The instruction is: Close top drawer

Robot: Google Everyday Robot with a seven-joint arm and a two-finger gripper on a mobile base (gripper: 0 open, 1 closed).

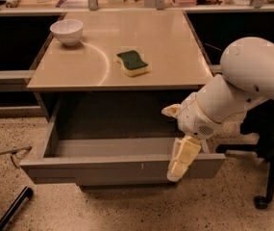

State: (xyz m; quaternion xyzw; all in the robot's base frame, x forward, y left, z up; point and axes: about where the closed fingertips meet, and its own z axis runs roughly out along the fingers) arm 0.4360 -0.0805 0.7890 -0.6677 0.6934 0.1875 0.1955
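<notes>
The top drawer [103,168] is a wide grey metal drawer, pulled far out from under the beige table top; its inside looks empty and its flat front has small white scuffs. My gripper [182,159] hangs down from the white arm at the right, its cream fingers [184,154] over the right part of the drawer's front edge. The two lower drawer fronts are hidden beneath the open drawer.
On the table top [165,42] stand a white bowl [67,31] at the back left and a green-and-yellow sponge [132,62] near the middle. A chair base with castors [264,198] stands at the right. A dark bar [9,211] lies on the floor at the lower left.
</notes>
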